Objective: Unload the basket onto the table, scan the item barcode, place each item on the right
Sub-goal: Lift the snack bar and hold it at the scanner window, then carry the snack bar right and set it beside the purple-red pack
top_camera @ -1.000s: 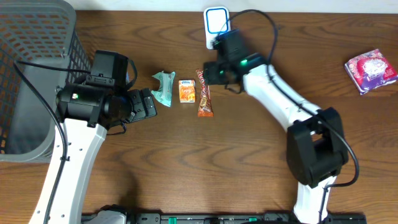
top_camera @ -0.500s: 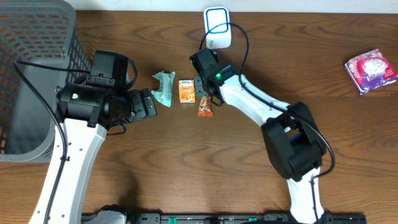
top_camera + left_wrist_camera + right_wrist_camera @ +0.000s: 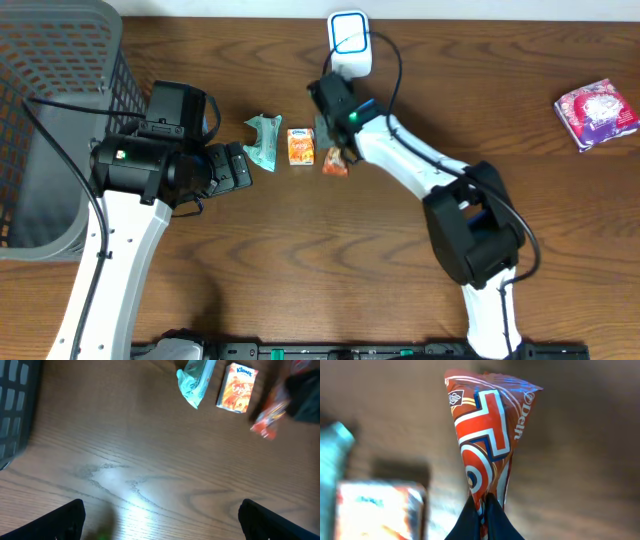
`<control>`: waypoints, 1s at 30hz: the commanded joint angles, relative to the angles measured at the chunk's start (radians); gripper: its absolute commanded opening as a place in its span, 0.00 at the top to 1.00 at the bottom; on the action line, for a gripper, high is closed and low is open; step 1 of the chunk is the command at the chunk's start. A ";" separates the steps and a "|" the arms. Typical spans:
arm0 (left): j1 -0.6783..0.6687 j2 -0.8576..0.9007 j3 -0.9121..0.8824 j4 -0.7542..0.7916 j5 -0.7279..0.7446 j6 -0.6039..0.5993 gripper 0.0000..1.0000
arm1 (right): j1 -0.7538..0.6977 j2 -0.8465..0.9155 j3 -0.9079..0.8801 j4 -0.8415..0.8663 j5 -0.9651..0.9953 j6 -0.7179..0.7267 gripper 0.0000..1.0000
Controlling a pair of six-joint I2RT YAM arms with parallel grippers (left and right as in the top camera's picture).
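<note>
The right tool has just clamped the middle of the red snack wrapper and lifts it off the worktop — apparently ready for the white scanner — while the left tool stands apart.

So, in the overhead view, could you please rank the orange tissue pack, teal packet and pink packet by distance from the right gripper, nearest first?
From the right gripper:
1. orange tissue pack, just left of it
2. teal packet, farther left
3. pink packet, far right
</note>
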 commanded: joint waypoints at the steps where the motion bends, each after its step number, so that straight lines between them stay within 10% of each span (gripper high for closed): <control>1: 0.004 0.004 0.000 -0.003 -0.016 0.010 0.02 | -0.048 -0.103 0.099 0.023 0.032 -0.072 0.99; 30: 0.004 0.004 0.000 -0.003 -0.017 0.010 0.02 | -0.153 0.116 0.130 0.699 0.103 -0.203 0.99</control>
